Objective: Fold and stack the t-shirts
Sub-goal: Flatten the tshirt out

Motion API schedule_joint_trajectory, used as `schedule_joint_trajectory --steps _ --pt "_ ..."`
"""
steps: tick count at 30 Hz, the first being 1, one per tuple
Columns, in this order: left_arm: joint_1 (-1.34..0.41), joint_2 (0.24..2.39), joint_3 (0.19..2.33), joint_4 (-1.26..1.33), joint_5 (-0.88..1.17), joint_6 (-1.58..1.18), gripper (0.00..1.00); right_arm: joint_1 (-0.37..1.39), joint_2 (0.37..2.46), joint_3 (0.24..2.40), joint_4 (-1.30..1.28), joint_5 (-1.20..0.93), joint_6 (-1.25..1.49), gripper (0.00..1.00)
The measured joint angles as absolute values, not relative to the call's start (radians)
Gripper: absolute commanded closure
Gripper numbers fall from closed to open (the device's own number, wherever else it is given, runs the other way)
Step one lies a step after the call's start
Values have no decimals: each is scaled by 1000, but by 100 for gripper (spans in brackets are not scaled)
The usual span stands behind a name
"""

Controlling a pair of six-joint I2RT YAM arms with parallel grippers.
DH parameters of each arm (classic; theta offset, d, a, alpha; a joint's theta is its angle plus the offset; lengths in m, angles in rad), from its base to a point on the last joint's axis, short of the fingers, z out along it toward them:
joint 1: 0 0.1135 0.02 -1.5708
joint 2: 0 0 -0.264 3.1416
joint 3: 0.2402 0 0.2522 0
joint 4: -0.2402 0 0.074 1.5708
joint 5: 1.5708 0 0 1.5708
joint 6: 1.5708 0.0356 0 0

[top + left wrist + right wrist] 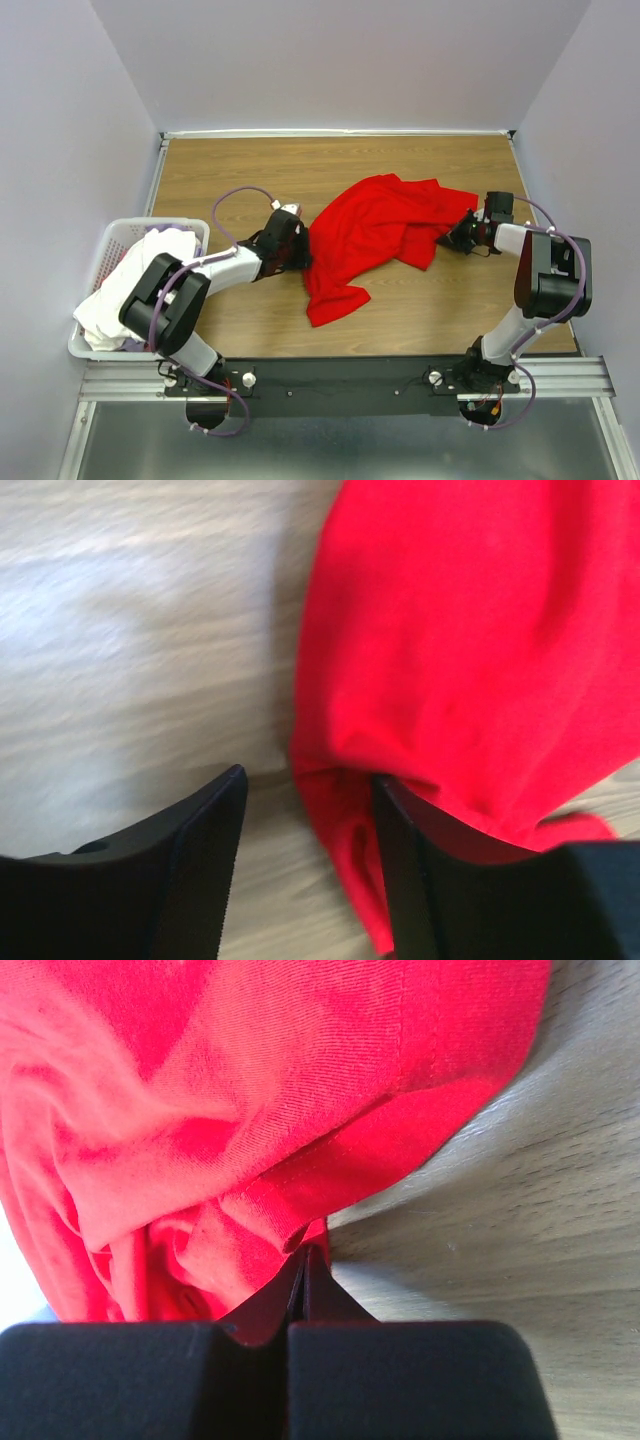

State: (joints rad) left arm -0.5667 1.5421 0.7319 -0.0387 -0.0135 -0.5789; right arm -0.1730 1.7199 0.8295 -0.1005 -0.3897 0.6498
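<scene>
Red t-shirt sits crumpled on the wood surface, about centre and a bit right, not folded; one flap trails toward the near edge and the bulk is heaped between the two tools. White laundry basket hangs at the surface's left edge, piled with white t-shirts that bulge over its rim. Left arm has its elbow next to the basket, forearm running right along the surface, wrist low at the shirt's left edge. Right arm has its elbow at the right edge, wrist bent back left toward the shirt's right corner. Left tool: jaws apart, nothing clamped. In its wrist view a folded edge of the red t-shirt lies in the gap of the left tool, against the right-hand finger, with bare wood between the cloth and the other finger. Right tool: jaws closed together on a bunched hem of the red t-shirt, cloth pinched right at the tips of the right tool, the rest of the shirt spilling away from it onto the wood.
</scene>
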Motion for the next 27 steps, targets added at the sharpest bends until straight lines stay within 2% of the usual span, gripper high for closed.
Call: schedule_joint_trajectory --steps 1,4,8,9,11,18,22,27 --pt "-567 1557 741 -29 -6 -579 41 -173 1720 828 -98 -392 649 97" --pt "-571 1592 768 -6 20 -572 54 -173 1718 822 -94 -402 644 97" --pt "-583 1620 784 3 41 -567 88 -173 1708 814 -97 -406 632 97" --pt "-585 1626 786 2 43 -563 100 -172 1703 814 -105 -406 626 97" --pt "-590 1635 792 -1 46 -559 100 -171 1687 813 -140 -406 611 96" --pt "-590 1637 824 -57 37 -530 100 -132 1556 820 -239 -422 583 82" --pt "-591 1634 842 -101 -11 -508 100 -50 1539 853 -241 -445 582 82" --pt "-589 1603 865 -169 -94 -476 100 46 1616 862 -242 -452 584 83"
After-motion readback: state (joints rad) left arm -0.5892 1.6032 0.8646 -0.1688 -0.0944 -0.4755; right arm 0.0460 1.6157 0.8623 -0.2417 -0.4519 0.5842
